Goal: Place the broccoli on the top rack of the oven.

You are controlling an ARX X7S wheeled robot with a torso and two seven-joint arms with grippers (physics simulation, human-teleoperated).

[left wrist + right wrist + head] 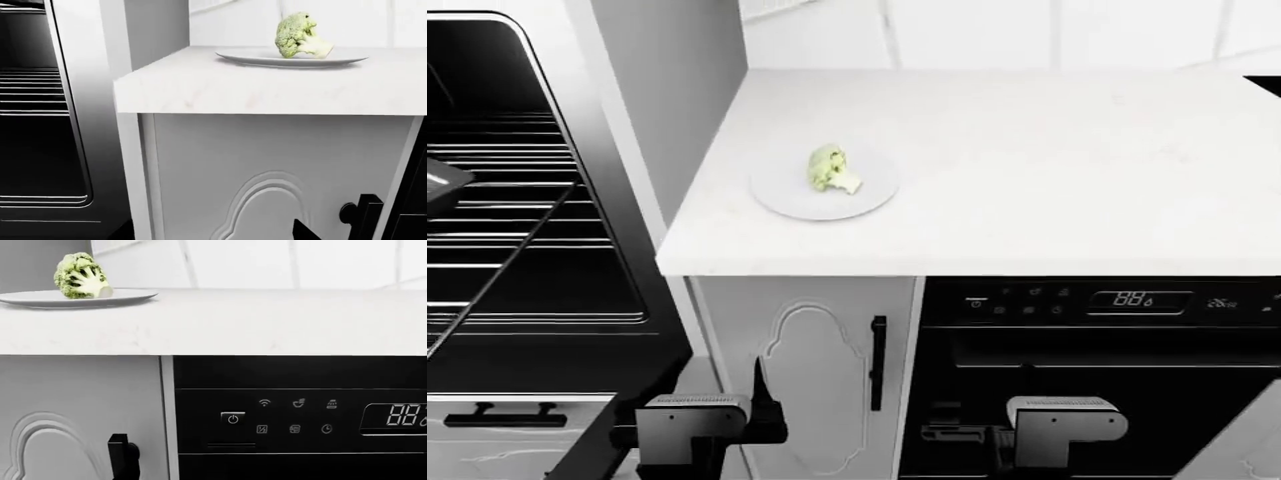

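The broccoli (831, 170) (300, 36) (81, 276), a pale green floret, lies on a round white plate (868, 200) on the white counter (1028, 170), near its left front corner. The oven (627, 150) stands left of the counter, its dark cavity showing several chrome wire racks. The highest rack I can see is (507, 125). Both grippers hang low in front of the cabinets, well below the counter. My left gripper (701, 425) (213, 236) is open and empty, facing the white cabinet door. My right gripper (1065, 425) faces the black appliance, its fingers lost against the dark front.
A black appliance with a digital display (1128, 300) (400, 415) sits under the counter on the right. The white cabinet door (814, 380) has a black handle (878, 362). A drawer with a black handle (507, 412) lies below the oven. White wall tiles back the counter.
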